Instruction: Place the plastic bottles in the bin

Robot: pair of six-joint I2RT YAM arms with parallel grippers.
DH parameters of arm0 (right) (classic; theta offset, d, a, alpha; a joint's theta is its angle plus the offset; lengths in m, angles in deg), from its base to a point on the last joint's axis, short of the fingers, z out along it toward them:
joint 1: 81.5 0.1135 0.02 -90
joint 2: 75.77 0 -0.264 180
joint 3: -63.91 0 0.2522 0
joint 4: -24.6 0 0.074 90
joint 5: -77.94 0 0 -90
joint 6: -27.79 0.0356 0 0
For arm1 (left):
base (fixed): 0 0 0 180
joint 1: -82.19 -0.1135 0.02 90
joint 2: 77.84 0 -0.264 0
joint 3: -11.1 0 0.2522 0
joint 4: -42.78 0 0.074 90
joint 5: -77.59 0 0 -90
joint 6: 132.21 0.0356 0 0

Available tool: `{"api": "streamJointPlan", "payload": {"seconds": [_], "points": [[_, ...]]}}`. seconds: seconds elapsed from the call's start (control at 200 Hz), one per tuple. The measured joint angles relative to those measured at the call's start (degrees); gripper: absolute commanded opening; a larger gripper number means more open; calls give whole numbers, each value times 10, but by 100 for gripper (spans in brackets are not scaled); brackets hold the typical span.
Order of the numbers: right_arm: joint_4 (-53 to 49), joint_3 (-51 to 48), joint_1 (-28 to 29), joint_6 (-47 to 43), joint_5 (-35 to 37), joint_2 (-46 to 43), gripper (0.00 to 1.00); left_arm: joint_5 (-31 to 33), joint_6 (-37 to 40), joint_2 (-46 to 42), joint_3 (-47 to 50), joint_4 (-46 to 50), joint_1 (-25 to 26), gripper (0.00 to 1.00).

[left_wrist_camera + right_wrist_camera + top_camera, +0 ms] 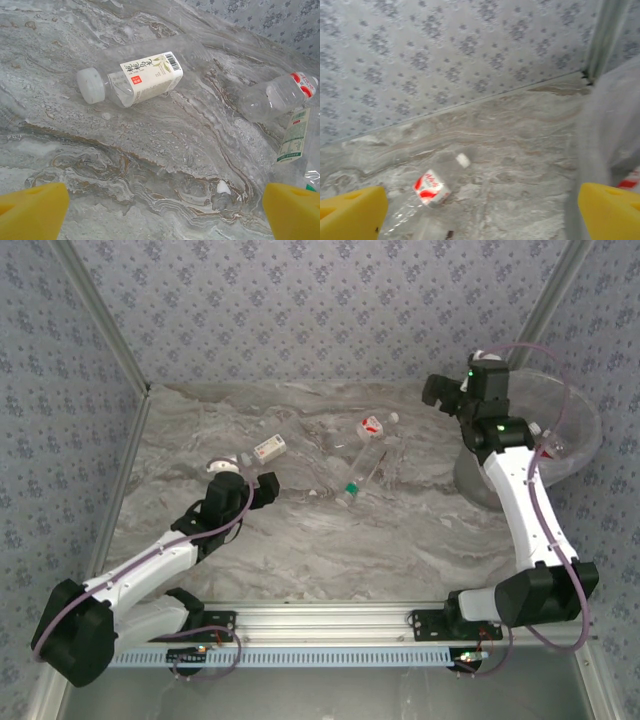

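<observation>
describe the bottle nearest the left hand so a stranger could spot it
On the marble table, look just beyond the left hand. A clear bottle lies there on its side. Its cream label with a barcode sets it apart; the red-labelled bottle and green-capped bottle lie further right.

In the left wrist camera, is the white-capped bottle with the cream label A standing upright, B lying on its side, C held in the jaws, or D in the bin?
B: the white-capped bottle lies on its side on the marbled table, its cap pointing left, ungripped.
</observation>
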Motion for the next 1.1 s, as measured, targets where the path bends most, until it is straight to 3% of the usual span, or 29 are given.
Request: {"api": "streamJointPlan", "payload": {"seconds": [0.24,0.6,0.875,1.099], "points": [[49,-46,79,69,29,38,100,-15,-5,-1,0,-7,-5,99],[98,-100,149,195,38,149,100,-27,-2,-28,7,-21,-6,99],[98,-95,179,253,19,269,100,-7,-2,-71,38,-18,-6,100],[87,-89,201,264,23,304,100,7,-2,-98,43,-15,-6,99]]}}
